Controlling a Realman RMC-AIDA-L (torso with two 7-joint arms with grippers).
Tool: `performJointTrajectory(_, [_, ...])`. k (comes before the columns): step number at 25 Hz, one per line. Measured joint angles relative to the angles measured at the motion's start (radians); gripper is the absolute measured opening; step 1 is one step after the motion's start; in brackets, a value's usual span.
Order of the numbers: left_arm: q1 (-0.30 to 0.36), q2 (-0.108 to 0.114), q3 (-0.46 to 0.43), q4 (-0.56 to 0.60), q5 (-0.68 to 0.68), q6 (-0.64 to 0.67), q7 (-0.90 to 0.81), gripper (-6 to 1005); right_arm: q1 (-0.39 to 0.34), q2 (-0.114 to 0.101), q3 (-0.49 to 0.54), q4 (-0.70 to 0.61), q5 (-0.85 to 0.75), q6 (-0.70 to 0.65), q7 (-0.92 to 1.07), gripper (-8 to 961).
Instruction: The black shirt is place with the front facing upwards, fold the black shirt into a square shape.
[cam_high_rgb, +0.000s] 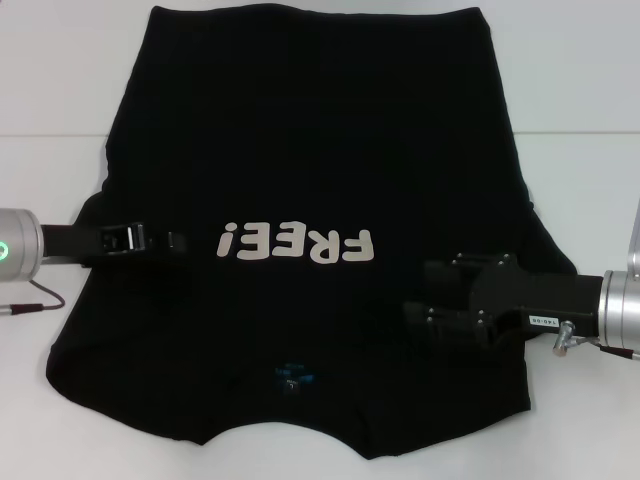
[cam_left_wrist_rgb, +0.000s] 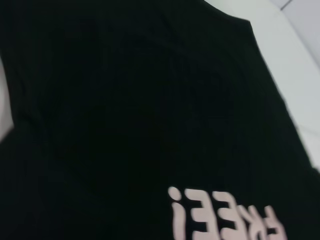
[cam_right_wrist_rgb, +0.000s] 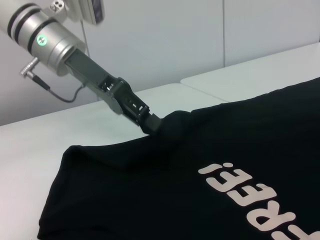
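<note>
The black shirt (cam_high_rgb: 300, 180) lies face up on the white table (cam_high_rgb: 60, 110), collar nearest the robot, and the left gripper (cam_high_rgb: 178, 242) has its fingers just opening on a raised tuck of cloth beside the "FREE!" lettering (cam_high_rgb: 297, 245). The right gripper (cam_high_rgb: 415, 295) hovers over the opposite side, fingers spread and empty. The risk is that thin pinch slipping, or one-sided pulling skewing the shirt.

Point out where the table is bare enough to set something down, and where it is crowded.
Bare white table lies along the black shirt's left edge and far left corner, and along its right edge by the far right corner. The middle is crowded: the left gripper beside the lettering, the right gripper on the cloth.
</note>
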Motion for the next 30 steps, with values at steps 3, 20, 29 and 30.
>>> performJointTrajectory(3, [-0.012,0.016,-0.074,-0.097,-0.046,0.012,-0.008,210,0.0,0.0,0.0,0.0,0.0,0.0,0.0,673])
performJointTrajectory(20, [0.089,0.079,-0.376,-0.275,-0.118,-0.073,-0.02,839,-0.001,-0.002,0.0,0.002,0.0,0.005,0.0,671])
performJointTrajectory(29, [0.06,0.069,-0.373,-0.323,-0.12,-0.164,-0.02,850,-0.001,-0.002,0.0,0.002,0.0,0.006,0.0,670])
performJointTrajectory(30, [0.059,0.068,-0.373,-0.323,-0.119,-0.169,-0.02,850,-0.001,-0.002,0.0,0.002,0.0,0.006,0.0,670])
